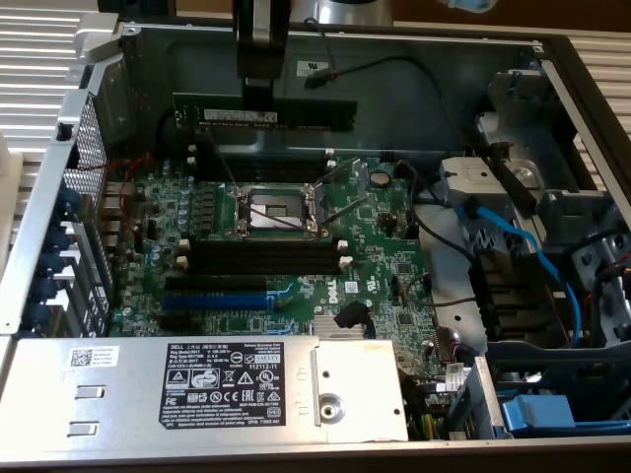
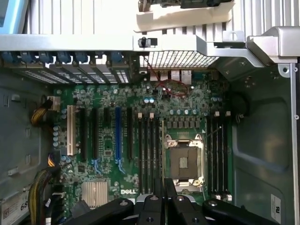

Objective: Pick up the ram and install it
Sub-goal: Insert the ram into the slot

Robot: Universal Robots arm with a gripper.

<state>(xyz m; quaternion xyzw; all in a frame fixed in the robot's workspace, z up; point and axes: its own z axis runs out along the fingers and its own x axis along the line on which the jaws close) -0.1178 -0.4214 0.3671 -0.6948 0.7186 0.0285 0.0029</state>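
Note:
The ram (image 1: 306, 112) is a long dark-green stick with a white label strip. It hangs level over the back of the green motherboard (image 1: 380, 246), lengthwise across the exterior view. My gripper (image 1: 258, 102) comes down from above and is shut on the ram near its middle. The stick hovers just above the black memory slots (image 1: 258, 155) behind the CPU socket (image 1: 279, 209). In the wrist view the black fingers (image 2: 151, 210) sit close together over the board between two groups of black memory slots (image 2: 148, 150), (image 2: 219, 150).
The open PC case has metal walls (image 1: 44, 227) all around. A silver power supply (image 1: 237, 389) lies along the front. Blue cables (image 1: 513, 236) and drive bays fill the exterior view's right. A blue expansion slot (image 1: 212, 301) lies on the board in front of the socket, beyond another pair of black slots.

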